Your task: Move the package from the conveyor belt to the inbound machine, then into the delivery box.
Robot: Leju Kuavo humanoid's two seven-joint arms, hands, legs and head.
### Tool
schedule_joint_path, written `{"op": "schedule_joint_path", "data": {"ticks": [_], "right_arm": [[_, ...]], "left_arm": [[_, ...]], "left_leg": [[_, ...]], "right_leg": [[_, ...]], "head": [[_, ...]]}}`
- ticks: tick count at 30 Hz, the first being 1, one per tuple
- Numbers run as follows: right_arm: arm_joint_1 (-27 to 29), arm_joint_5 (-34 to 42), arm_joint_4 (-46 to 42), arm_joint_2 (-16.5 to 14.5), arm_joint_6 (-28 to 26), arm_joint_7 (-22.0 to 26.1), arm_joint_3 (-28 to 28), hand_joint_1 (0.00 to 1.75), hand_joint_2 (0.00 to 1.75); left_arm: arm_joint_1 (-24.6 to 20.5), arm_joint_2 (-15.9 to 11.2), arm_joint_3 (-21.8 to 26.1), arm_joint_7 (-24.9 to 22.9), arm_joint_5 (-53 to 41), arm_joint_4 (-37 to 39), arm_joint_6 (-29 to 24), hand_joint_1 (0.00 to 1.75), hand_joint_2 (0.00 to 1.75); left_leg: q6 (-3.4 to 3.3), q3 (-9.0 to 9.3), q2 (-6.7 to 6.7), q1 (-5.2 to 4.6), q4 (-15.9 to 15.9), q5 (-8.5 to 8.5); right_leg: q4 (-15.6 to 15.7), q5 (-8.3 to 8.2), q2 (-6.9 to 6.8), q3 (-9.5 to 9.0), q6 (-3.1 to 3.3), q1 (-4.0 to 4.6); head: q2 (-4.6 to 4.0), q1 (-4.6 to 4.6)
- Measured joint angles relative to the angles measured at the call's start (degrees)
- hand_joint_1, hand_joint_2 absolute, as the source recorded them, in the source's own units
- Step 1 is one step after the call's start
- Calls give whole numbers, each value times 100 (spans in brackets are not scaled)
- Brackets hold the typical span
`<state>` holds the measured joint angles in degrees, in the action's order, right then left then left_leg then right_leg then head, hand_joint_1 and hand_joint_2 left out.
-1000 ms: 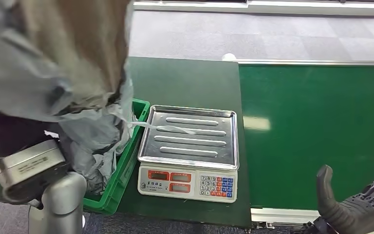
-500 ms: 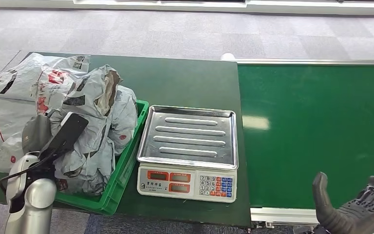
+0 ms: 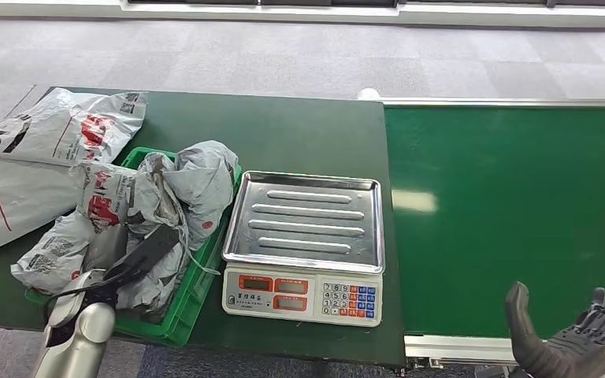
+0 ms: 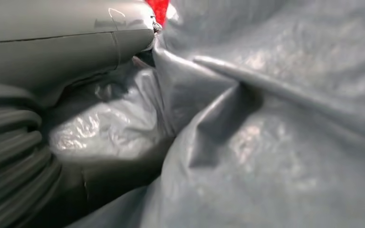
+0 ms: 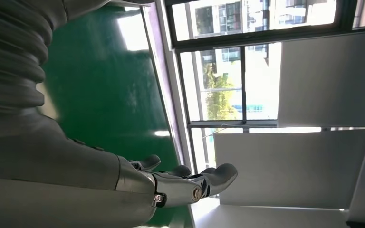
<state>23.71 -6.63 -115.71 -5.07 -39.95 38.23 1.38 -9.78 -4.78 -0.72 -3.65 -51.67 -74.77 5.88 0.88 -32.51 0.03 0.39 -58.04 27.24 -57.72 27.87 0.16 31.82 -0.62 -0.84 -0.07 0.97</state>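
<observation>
Your left hand is down in the green bin, lying on the grey bags; the fingers are hidden among the plastic, so you cannot tell whether it grips anything. The left wrist view shows the thumb pressed against crumpled grey plastic, with a red patch at the edge.

Your right hand hangs at the near edge of the belt, fingers spread and holding nothing. In the right wrist view the fingers stand apart over the green surface.

The package, a grey bag, sits at the top of the bin pile, just beside the scale. The scale's steel tray carries nothing. Its front has three red displays and a keypad with digits 0–9 plus red and blue keys; the small brand text is too tiny to read.

More bags lie on the table beside the bin, white-grey with red and black print; the lettering is partly cut off and unreadable, and one carries a barcode-type label.
</observation>
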Motion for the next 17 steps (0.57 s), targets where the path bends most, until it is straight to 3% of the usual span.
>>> {"op": "schedule_joint_path", "data": {"ticks": [3, 8, 17], "right_arm": [[33, -21, -1, 0, 0, -15, 0, 0, 175], [111, -58, -2, 0, 0, -9, 0, 0, 175], [139, -57, -2, 0, 0, 3, 0, 0, 175]], "left_arm": [[56, 16, 4, 202, 317, 12, -624, 0, 175], [240, 107, 63, 856, 1212, -306, -2229, 0, 175], [377, 150, 99, 1029, 1450, -623, -2500, 0, 175]], "left_leg": [[1, 1, 0, 0, 0, -1], [3, -6, -1, 1, -2, -4], [3, -19, -2, 1, -1, -3]], "right_leg": [[0, -2, 0, 0, 1, 2], [0, -5, -1, 7, 4, 4], [0, -4, -2, 17, 4, 5]], "head": [[0, 0], [0, 0], [0, -1]]}}
